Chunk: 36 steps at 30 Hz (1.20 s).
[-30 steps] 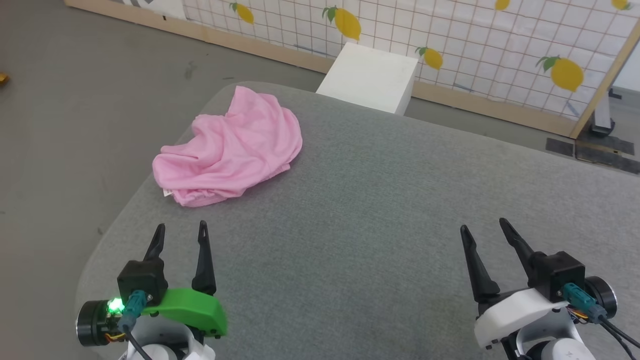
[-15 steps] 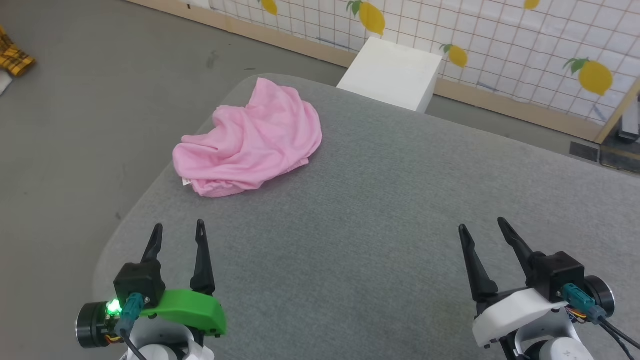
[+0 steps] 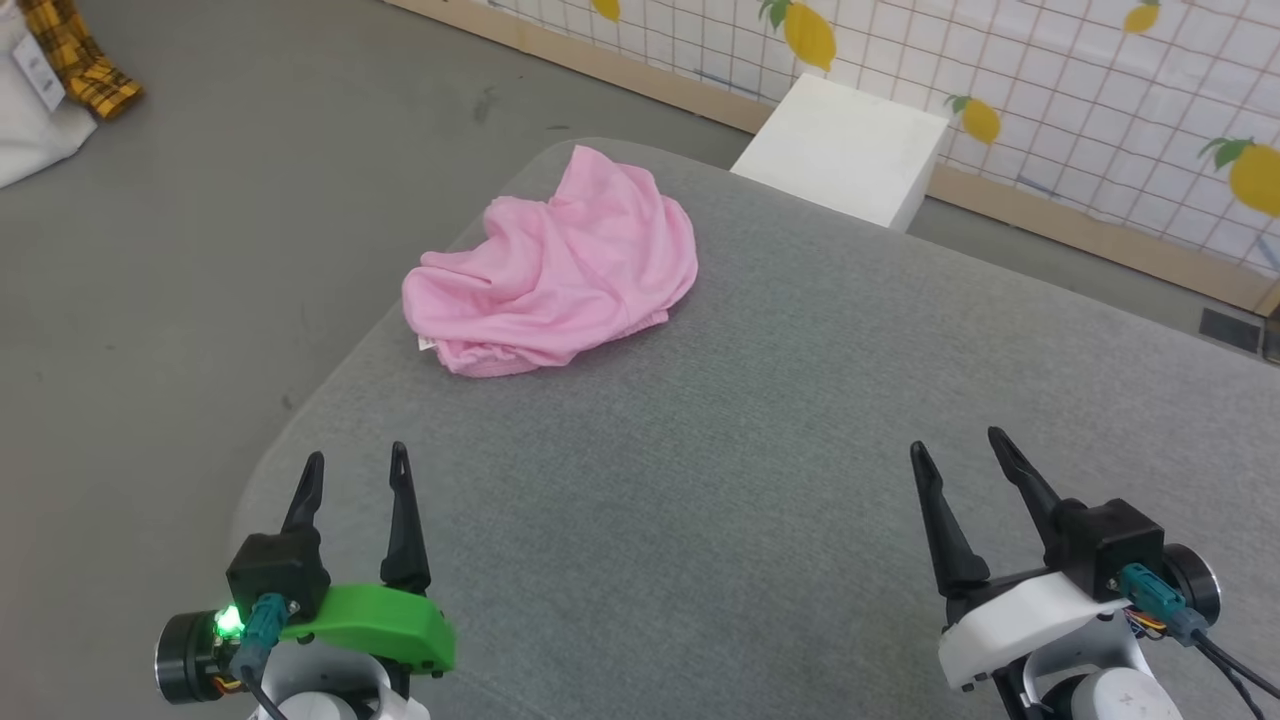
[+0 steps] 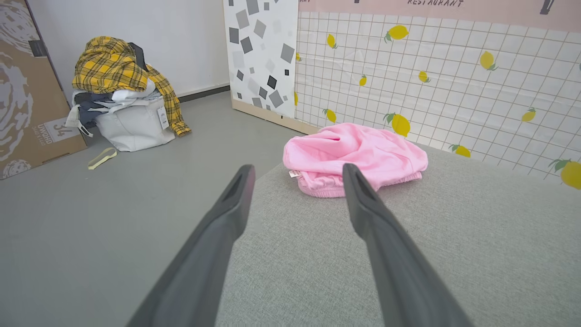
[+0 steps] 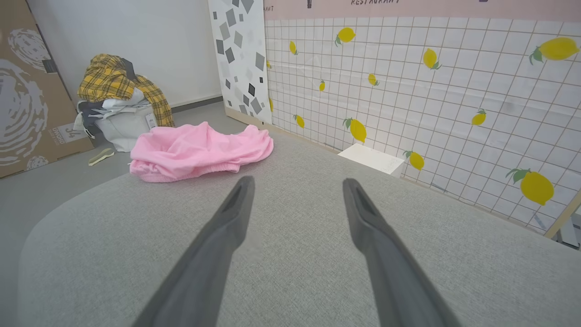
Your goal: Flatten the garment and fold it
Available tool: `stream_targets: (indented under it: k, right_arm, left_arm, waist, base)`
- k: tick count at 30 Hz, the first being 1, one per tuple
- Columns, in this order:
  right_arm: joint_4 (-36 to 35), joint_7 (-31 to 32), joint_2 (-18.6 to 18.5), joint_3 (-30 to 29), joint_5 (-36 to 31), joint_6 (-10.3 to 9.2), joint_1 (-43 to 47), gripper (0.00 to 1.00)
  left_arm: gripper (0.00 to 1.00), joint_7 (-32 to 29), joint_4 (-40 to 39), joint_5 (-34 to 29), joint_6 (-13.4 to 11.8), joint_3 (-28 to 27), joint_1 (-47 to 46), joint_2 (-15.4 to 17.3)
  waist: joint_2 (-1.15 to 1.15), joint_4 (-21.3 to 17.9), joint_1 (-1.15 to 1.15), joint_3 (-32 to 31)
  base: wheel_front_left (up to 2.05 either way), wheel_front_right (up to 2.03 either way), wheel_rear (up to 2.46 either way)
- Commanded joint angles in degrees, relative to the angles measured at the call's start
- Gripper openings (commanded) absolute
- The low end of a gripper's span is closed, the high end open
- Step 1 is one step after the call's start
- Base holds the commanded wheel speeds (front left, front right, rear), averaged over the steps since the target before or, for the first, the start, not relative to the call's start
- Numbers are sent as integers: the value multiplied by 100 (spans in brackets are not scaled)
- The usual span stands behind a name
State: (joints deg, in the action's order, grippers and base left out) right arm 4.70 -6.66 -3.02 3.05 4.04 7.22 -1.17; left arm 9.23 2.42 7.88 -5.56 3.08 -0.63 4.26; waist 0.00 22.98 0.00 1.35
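Garment (image 3: pixel 555 270) first: it lies in a crumpled pink heap near the far left corner of the grey padded surface (image 3: pixel 760 470), close to the rounded edge. Its gathered waistband (image 4: pixel 324 188) and small white label (image 3: pixel 427 344) face the robot.

Over the last second the heap has slid rightward and toward the middle of the head view. The white box (image 3: pixel 845 150) behind it has slid the same way, and a yellow plaid cloth (image 3: pixel 80 50) has come into the top left corner. You should read that as the head turning left, not the cloth moving, because its folds look the same.

The left gripper (image 3: pixel 357 450) and right gripper (image 3: pixel 955 440) have kept their places low in the frame. Both have jaws spread wide, hold nothing and sit well apart from the cloth.

My judgement is that the robot is only squaring up to the garment. Flattening hasn't begun, and the left arm has the shorter reach.
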Motion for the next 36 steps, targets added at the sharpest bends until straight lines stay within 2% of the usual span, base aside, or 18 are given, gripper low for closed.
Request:
stream_targets:
  k: [1, 28, 36]
  right_arm:
    - [30, -68, 8, 12, 38, 17, -100, 100]
    - [190, -286, 12, 117, 197, 23, -188, 100]
    - [159, -286, 13, 187, 186, 25, -303, 100]
  left_arm:
    - [100, 61, 25, 51, -42, 27, 108, 55]
    - [100, 265, 154, 372, -286, 206, 153, 214]
    - [100, 350, 142, 656, -299, 206, 40, 192]
  waist:
    - [0, 87, 0, -4]
    - [0, 813, 0, -46]
    - [0, 837, 0, 203]
  base:
    - [0, 0, 0]
    - [0, 0, 0]
    - [0, 0, 0]
